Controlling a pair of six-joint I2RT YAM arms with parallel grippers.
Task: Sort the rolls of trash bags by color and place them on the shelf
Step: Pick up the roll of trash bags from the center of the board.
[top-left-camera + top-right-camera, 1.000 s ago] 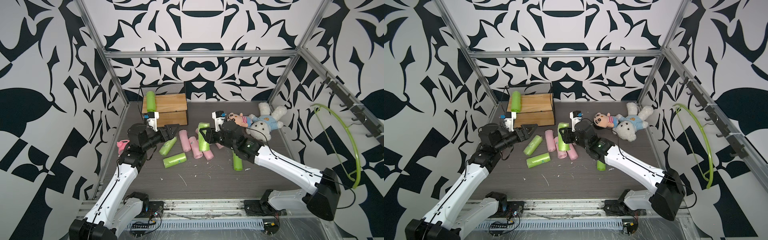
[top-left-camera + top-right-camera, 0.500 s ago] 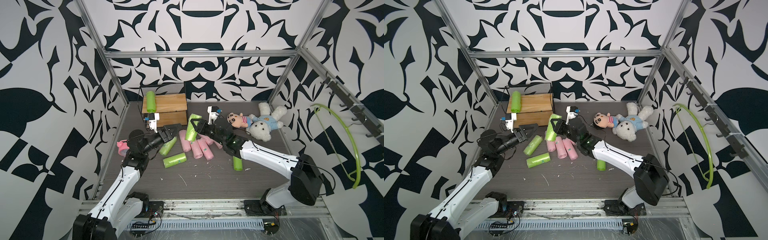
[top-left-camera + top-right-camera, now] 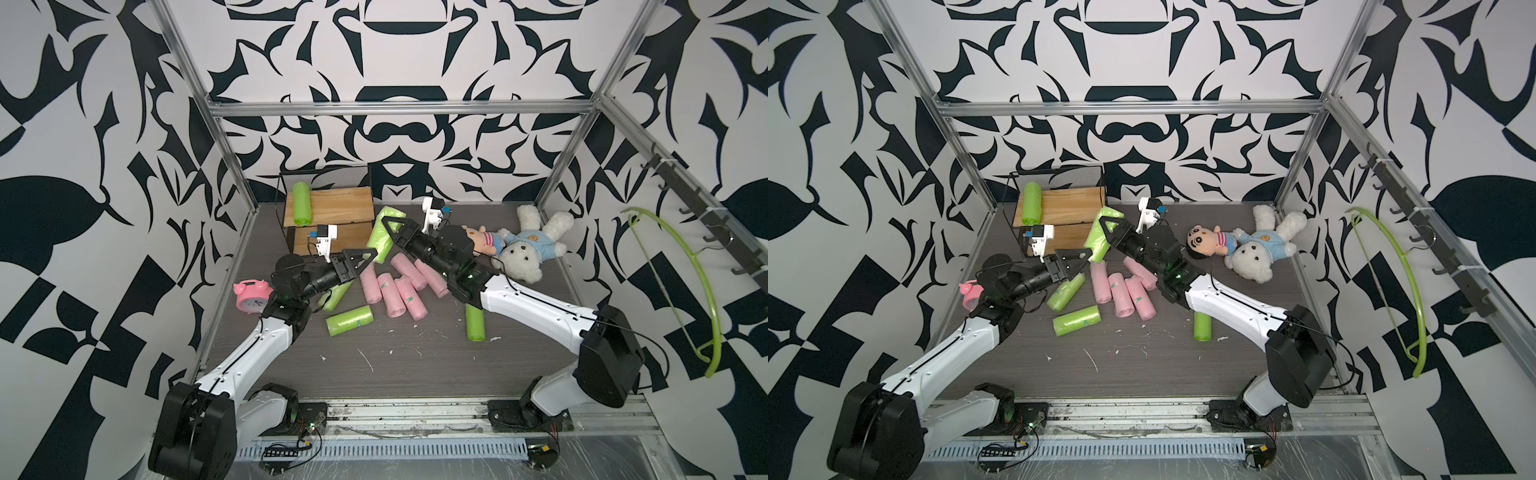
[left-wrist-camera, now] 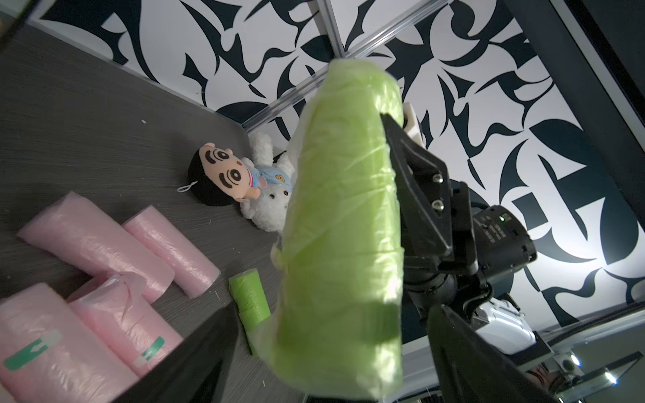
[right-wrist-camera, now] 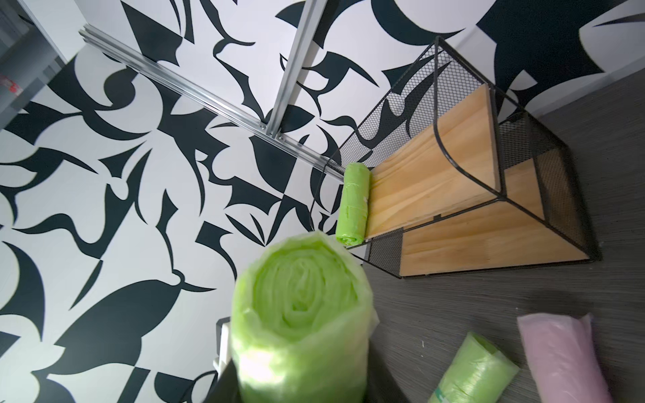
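My right gripper [image 3: 392,229] is shut on a lime-green roll [image 3: 384,232], held tilted above the table just right of the shelf [image 3: 332,208]. In the right wrist view the held roll [image 5: 300,324] faces the camera end-on. My left gripper [image 3: 360,258] is open, and the held roll's lower end [image 4: 345,226] hangs between its spread fingers [image 4: 195,349]. Another green roll [image 3: 302,203] lies on the shelf's top board. Several pink rolls [image 3: 392,291] lie clustered on the table. Green rolls [image 3: 349,321], [image 3: 475,324] lie loose, and one [image 3: 334,297] is partly under my left arm.
A pink alarm clock [image 3: 250,295] stands beside my left arm near the left wall. A doll [image 3: 478,243] and a white teddy bear [image 3: 528,249] lie at the back right. A green hanger [image 3: 673,291] hangs from the right wall's hook rail.
My right gripper has carried the green roll up and to the back left, toward the shelf and my left gripper. My left gripper has stayed open and shifted only slightly.
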